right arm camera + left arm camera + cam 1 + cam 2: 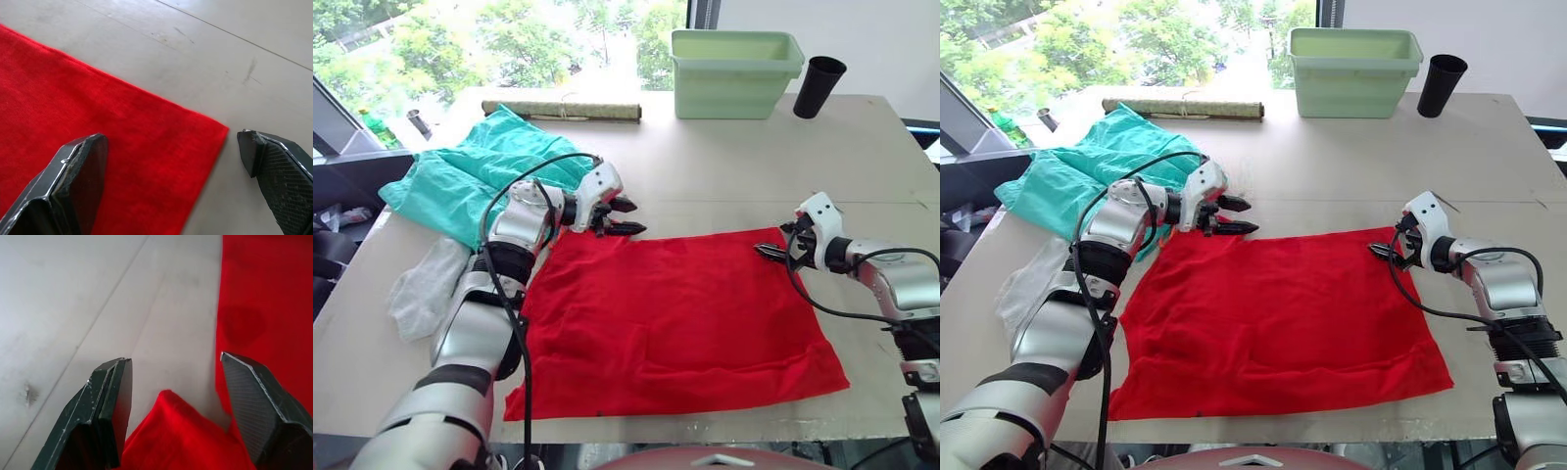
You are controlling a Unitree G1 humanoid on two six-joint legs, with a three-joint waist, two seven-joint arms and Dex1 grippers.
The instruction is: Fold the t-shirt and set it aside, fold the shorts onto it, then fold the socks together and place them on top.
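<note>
At the table's left edge lay the socks (426, 284), light grey and rumpled, with the shorts (475, 176) heaped just beyond them, both untouched. The left gripper (625, 216) stood at the far left corner of the t-shirt (675, 323), its fingers apart and holding nothing; the left wrist view showed a raised fold of red cloth between the open fingers, not yet pinched. The t-shirt lay spread nearly flat across the middle of the table (724, 176), its long axis running left to right between the two arms, its near hem close to the table's front edge. The right gripper (771, 250) stood at the far right corner, likewise open and empty, the corner lying between its fingers in the right wrist view. Each arm was thus nearest its own far corner; in my judgement a fold would draw both corners toward the robot. The pale board surface was scuffed and seamed. A green bin (734, 70), a black cup (818, 86) and a rolled mat (561, 110) stood along the far edge, before a window.
</note>
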